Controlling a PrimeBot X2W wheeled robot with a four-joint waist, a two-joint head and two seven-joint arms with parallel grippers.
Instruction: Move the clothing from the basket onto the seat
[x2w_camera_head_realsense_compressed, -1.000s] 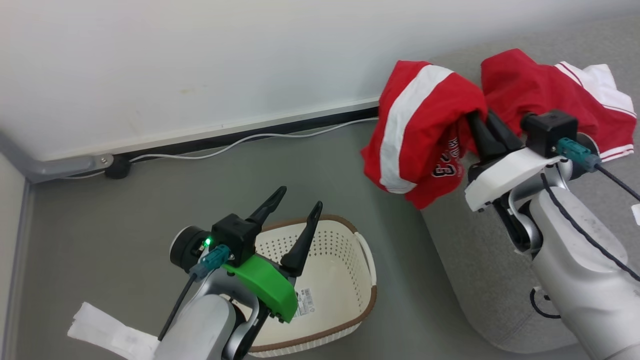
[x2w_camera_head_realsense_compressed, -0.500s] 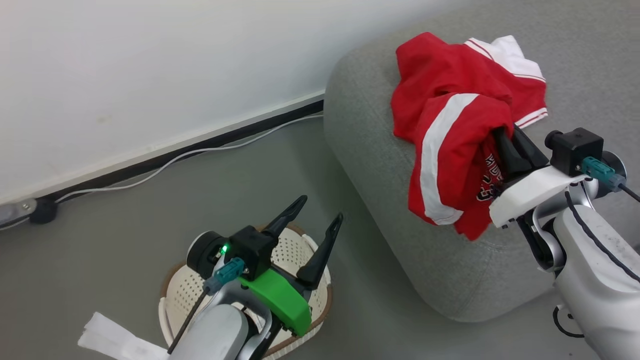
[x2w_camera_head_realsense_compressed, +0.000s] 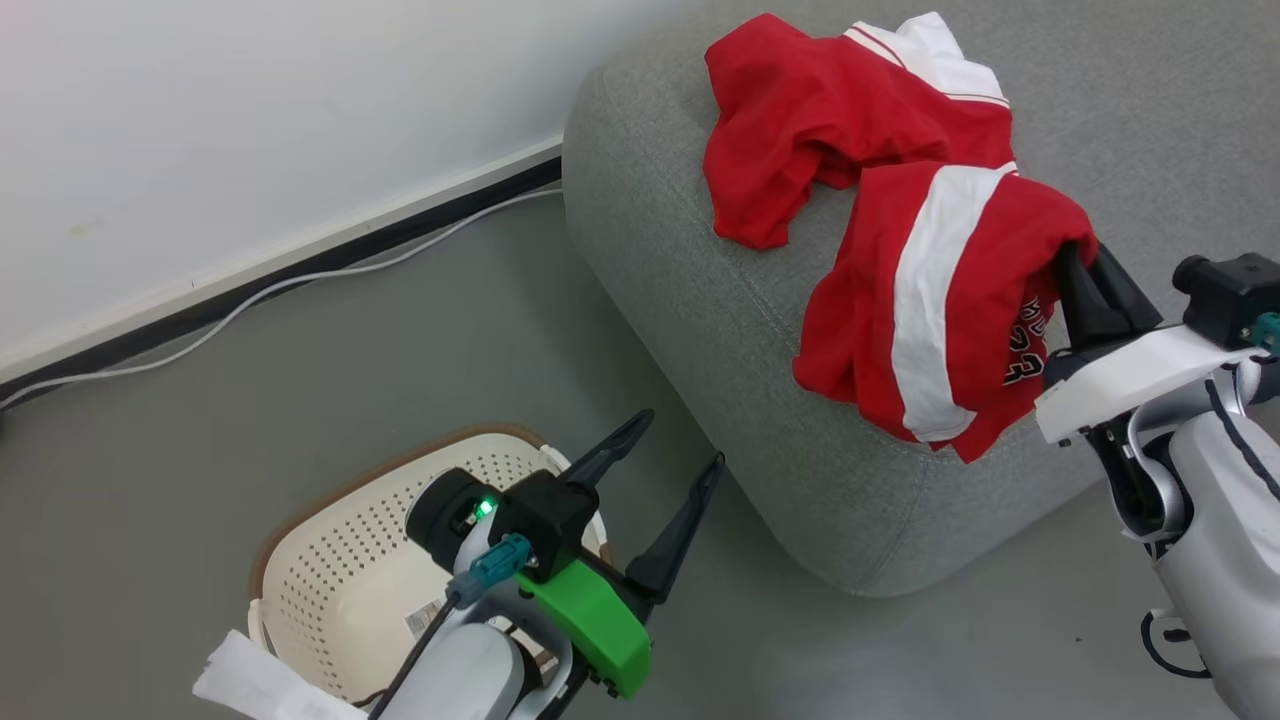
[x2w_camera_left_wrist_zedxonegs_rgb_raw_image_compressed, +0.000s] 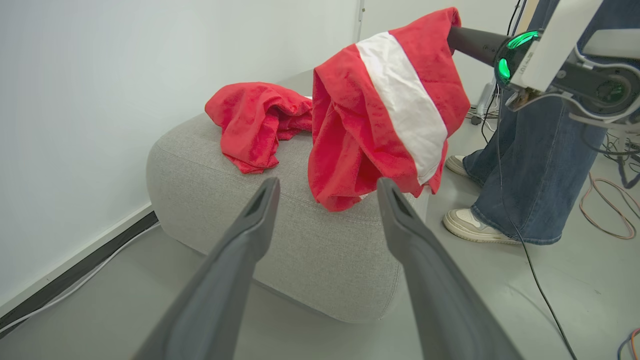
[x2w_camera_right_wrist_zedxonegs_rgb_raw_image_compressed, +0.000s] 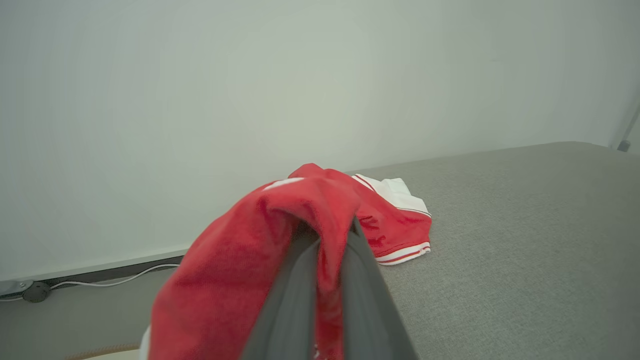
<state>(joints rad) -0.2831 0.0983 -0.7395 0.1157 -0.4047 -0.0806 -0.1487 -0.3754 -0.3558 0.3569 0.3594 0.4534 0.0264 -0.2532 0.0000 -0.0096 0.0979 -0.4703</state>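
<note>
My right gripper (x2w_camera_head_realsense_compressed: 1075, 255) is shut on a red garment with a broad white band (x2w_camera_head_realsense_compressed: 930, 300), which drapes over its fingers and hangs above the grey seat (x2w_camera_head_realsense_compressed: 700, 300). In the right wrist view the red cloth (x2w_camera_right_wrist_zedxonegs_rgb_raw_image_compressed: 240, 280) is pinched between the two dark fingers (x2w_camera_right_wrist_zedxonegs_rgb_raw_image_compressed: 360, 280). A second red garment (x2w_camera_head_realsense_compressed: 820, 120) lies crumpled on the seat top, further back. The cream basket (x2w_camera_head_realsense_compressed: 340, 560) stands on the floor at lower left, with my left gripper (x2w_camera_head_realsense_compressed: 680, 445) open above its right rim, holding nothing. The left wrist view shows both garments (x2w_camera_left_wrist_zedxonegs_rgb_raw_image_compressed: 385, 115) beyond the spread fingers (x2w_camera_left_wrist_zedxonegs_rgb_raw_image_compressed: 250, 235).
A white wall with a dark baseboard and a white cable (x2w_camera_head_realsense_compressed: 300, 290) runs behind. A person's legs in jeans and pale shoes (x2w_camera_left_wrist_zedxonegs_rgb_raw_image_compressed: 520, 165) stand beside the seat's far end. White cloth or paper (x2w_camera_head_realsense_compressed: 260, 685) lies by my left arm.
The head camera has swung, shifting the whole picture left. My right gripper has carried the hanging garment from beside the seat's edge to over its top. The left gripper stays open.
</note>
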